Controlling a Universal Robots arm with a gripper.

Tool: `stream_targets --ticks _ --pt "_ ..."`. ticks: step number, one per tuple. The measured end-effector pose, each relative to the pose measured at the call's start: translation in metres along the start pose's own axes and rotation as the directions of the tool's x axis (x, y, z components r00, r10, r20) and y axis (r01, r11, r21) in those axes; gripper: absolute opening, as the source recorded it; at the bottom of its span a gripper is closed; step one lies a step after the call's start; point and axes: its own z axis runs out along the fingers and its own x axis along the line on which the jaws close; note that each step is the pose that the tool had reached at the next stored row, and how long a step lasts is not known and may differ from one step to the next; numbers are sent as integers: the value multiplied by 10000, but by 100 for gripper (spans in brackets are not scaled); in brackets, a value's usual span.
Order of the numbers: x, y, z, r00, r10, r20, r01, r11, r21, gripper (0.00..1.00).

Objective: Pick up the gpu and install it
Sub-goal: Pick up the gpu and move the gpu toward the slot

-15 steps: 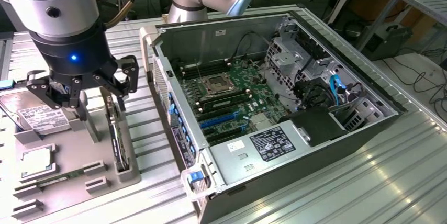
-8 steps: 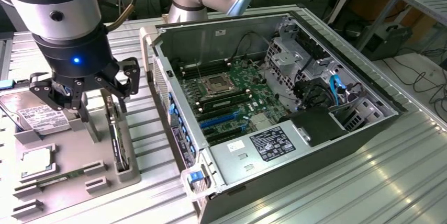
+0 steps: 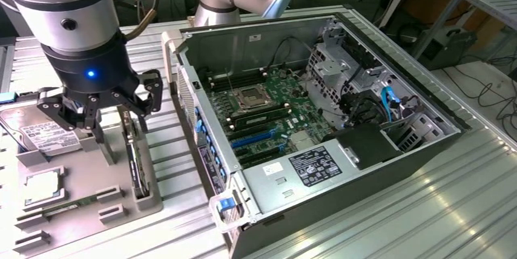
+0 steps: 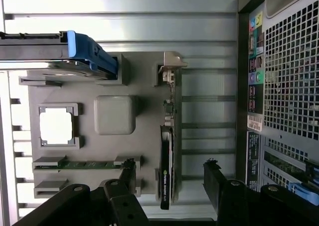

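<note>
The silver arm point(image 3: 69, 11) had a black collar point(image 3: 85, 59), a small blue light point(image 3: 91, 74) and a black gripper point(image 3: 109, 118).

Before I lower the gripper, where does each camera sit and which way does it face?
Exterior view: off the arm, raised, looking down at an angle on the open computer case and the parts tray; the arm and open gripper show at the exterior view's left.
Wrist view: on the wrist, facing straight down on the tray; two dark fingers show, spread either side of the gpu.
Shared: the gpu, tray, hard drive and case.
</note>
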Motion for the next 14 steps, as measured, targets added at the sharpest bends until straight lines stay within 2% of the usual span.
stream_targets --ticks 5,10,14 --pt "1 -2 70 10000 -7 -17 7 10000 1 66" --pt "2 -3 135 9999 -30 -134 30 10000 1 66" --pt "3 -8 174 9999 -37 -146 37 10000 1 66"
